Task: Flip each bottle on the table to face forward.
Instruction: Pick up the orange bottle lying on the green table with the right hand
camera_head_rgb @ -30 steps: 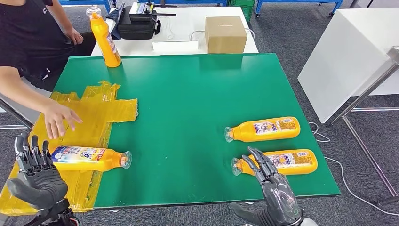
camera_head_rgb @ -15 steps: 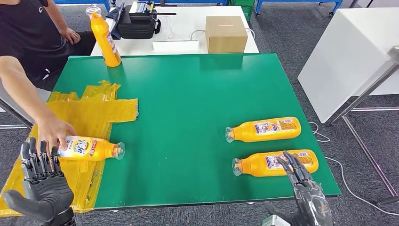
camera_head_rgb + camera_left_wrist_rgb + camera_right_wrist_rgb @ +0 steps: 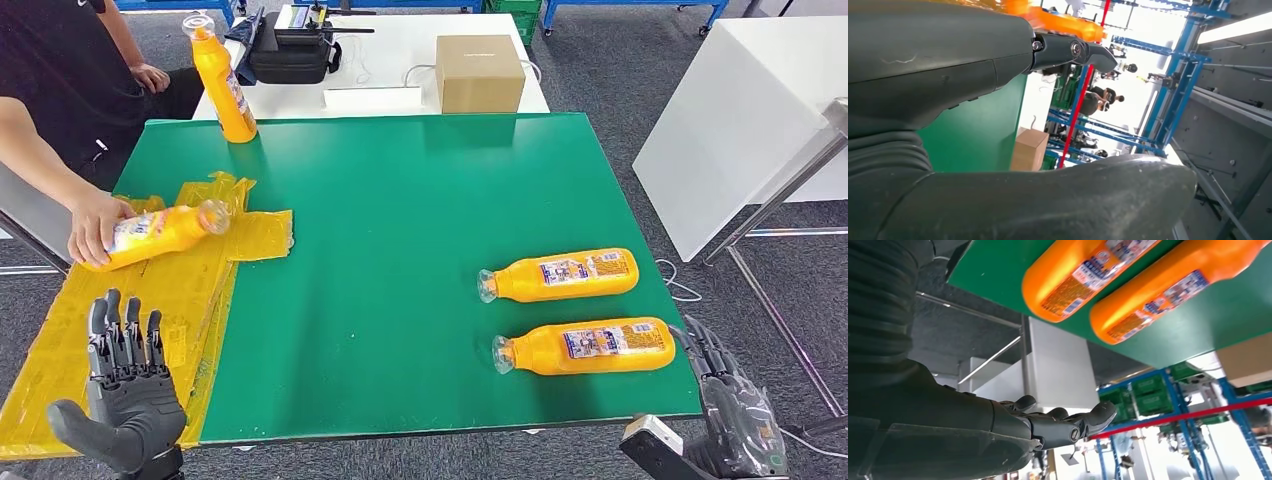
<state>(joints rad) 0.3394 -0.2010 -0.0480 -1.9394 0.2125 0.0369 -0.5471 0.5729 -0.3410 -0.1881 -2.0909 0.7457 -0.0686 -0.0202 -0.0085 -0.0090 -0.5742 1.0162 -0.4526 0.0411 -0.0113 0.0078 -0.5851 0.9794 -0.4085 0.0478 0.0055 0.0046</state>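
Both hands empty, fingers spread: left hand [image 3: 125, 385] above the yellow sheet [image 3: 70, 345], right hand [image 3: 735, 415] off the table's near corner. 2 bottles lay label-up at right: near bottle [image 3: 585, 346], far bottle [image 3: 558, 274]. A person's hand [image 3: 92, 225] held a third bottle [image 3: 155, 231]; a fourth [image 3: 223, 78] stood at the back. Between flips, judged; next needs a reach to an unturned bottle.

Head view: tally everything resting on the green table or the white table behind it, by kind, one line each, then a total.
Orange bottles: 4
Cardboard boxes: 1
Black bags: 1
Yellow plastic sheets: 1
Electronic devices: 1
Total: at least 8
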